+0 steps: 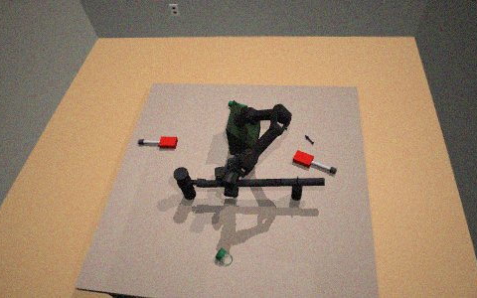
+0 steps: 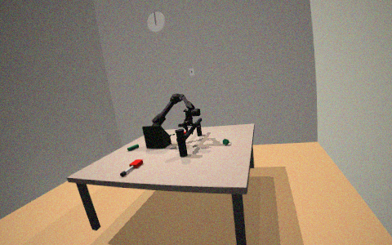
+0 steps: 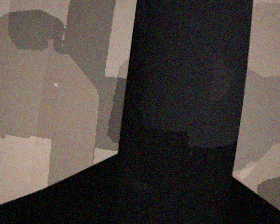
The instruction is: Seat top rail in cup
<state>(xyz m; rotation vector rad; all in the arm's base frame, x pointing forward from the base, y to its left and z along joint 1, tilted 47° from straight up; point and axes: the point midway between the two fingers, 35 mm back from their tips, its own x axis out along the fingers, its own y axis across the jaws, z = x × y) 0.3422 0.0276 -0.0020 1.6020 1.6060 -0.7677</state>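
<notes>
A dark top rail [image 1: 272, 182] [image 2: 198, 121] [image 3: 191, 63] lies level above the table. It runs from the big post [image 1: 184, 183] [image 2: 180, 143] on the left through the loop cap on the short post [image 1: 296, 191] [image 2: 199, 131] on the right. Its left end meets the post near the post cap; the cup and brace band are too dark and small to make out. My gripper [image 1: 231, 182] [image 2: 188, 122] is shut on the rail, a little right of the big post. In the wrist view the rail fills the middle.
Two red-handled tools [image 1: 160, 142] [image 1: 312, 161] [image 2: 132, 167] lie left and right of the arm. A green ring-shaped piece [image 1: 223, 256] [image 2: 225, 141] lies near the table's front. A small green cylinder [image 2: 132, 147] lies beside the arm's base [image 1: 241, 126] [image 2: 156, 136]. A small dark screw [image 1: 309, 138] lies at the right.
</notes>
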